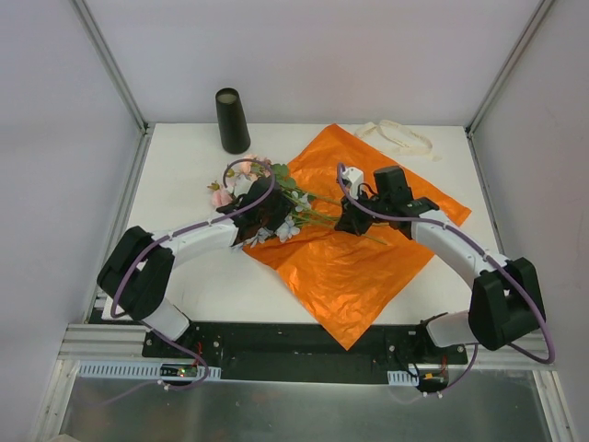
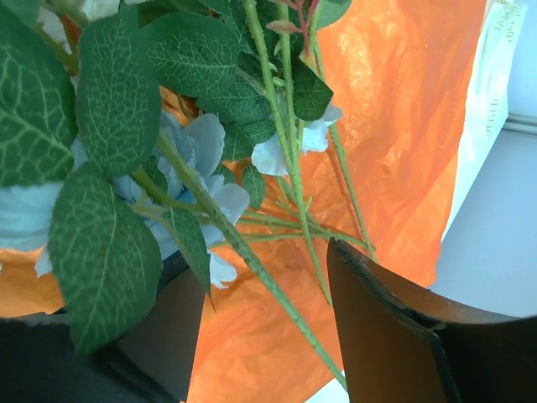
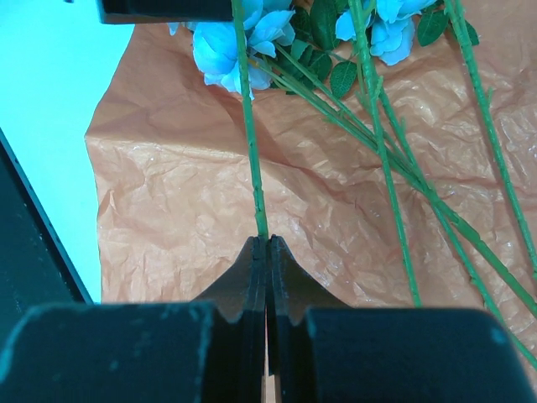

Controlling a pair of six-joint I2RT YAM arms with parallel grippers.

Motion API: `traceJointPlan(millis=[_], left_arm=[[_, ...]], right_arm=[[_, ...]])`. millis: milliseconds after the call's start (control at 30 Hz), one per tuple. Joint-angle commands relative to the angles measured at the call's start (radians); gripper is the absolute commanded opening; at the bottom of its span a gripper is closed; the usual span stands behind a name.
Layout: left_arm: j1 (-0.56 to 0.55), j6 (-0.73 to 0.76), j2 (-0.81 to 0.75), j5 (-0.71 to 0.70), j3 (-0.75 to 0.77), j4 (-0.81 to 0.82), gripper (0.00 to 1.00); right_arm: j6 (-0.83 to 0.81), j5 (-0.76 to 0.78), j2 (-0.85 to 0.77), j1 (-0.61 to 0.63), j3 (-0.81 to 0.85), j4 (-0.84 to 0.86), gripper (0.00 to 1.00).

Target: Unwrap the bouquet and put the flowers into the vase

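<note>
At the back, left of centre, stands the tall black tapered vase (image 1: 233,120). Nearer, the left gripper (image 2: 262,273) gapes half open around leafy artificial flowers (image 1: 221,196) lying on orange paper (image 1: 359,267); the right gripper (image 3: 267,245) pinches one thin green stem (image 3: 249,126).

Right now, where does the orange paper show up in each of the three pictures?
Top external: orange paper spread flat mid-table, right of centre.
Left wrist: background, centre and right, behind leaves.
Right wrist: crumpled, filling most of the picture.
Shared landmark: flower stems lying across it.
</note>
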Motion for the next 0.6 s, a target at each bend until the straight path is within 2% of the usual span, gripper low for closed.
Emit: traceJointPlan(millis=[0, 300, 500, 567], left_arm=[[0.017, -0.056, 0.035, 0.002, 0.044, 0.049, 0.58], [0.023, -0.050, 0.035, 0.035, 0.033, 0.088, 0.38], [0.023, -0.025, -0.017, 0.012, 0.009, 0.082, 0.02], [0.023, -0.014, -0.043, 0.003, -0.001, 0.068, 0.00]], right_arm=[[0.013, -0.036, -0.054, 0.008, -0.015, 0.039, 0.00], [0.008, -0.079, -0.099, 0.006, -0.042, 0.032, 0.00], [0.040, -0.084, -0.099, 0.019, -0.044, 0.032, 0.00], [0.057, -0.085, -0.108, 0.029, -0.044, 0.032, 0.00]])
